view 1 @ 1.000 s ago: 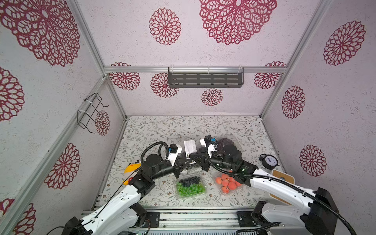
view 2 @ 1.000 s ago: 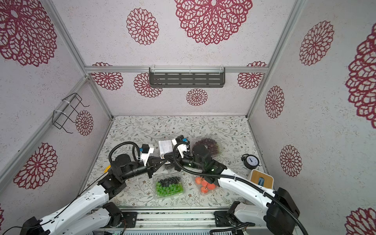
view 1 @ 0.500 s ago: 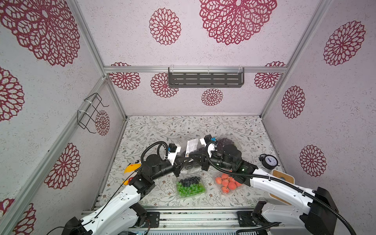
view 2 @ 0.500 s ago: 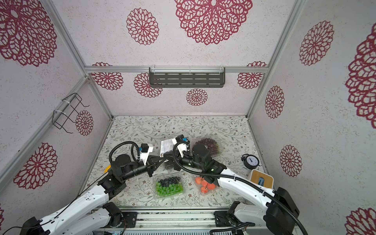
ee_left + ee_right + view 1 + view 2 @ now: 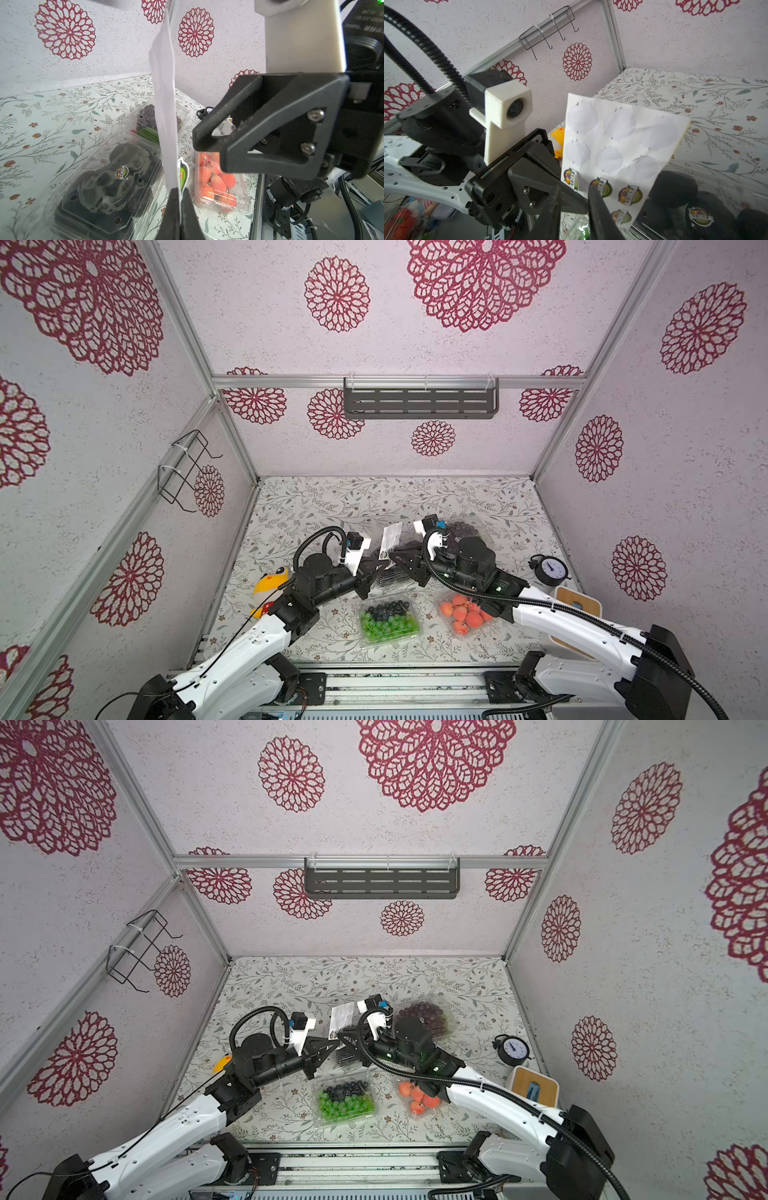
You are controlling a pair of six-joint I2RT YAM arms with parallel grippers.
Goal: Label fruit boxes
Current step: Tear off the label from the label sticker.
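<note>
My left gripper (image 5: 179,190) is shut on the lower edge of a white sticker sheet (image 5: 164,104) and holds it upright above the fruit boxes. One corner sticker (image 5: 182,174) curls off the sheet. My right gripper (image 5: 574,187) is open, its tips close to that corner of the sheet (image 5: 618,145). Below lies the black-fruit box (image 5: 108,182), which bears a round sticker (image 5: 122,172). In both top views I see the green-and-blue box (image 5: 388,620), the orange-red box (image 5: 463,614) and the dark purple box (image 5: 465,531). The grippers hide most of the black-fruit box (image 5: 347,1056).
A yellow plush toy (image 5: 270,585) lies by the left arm. A black dial clock (image 5: 550,570) and a wood-framed item (image 5: 575,605) stand at the right edge. A wire rack (image 5: 187,468) hangs on the left wall, a grey shelf (image 5: 419,398) on the back wall.
My right gripper's jaws have parted beside the sheet. The sheet and both arms stay almost where they were.
</note>
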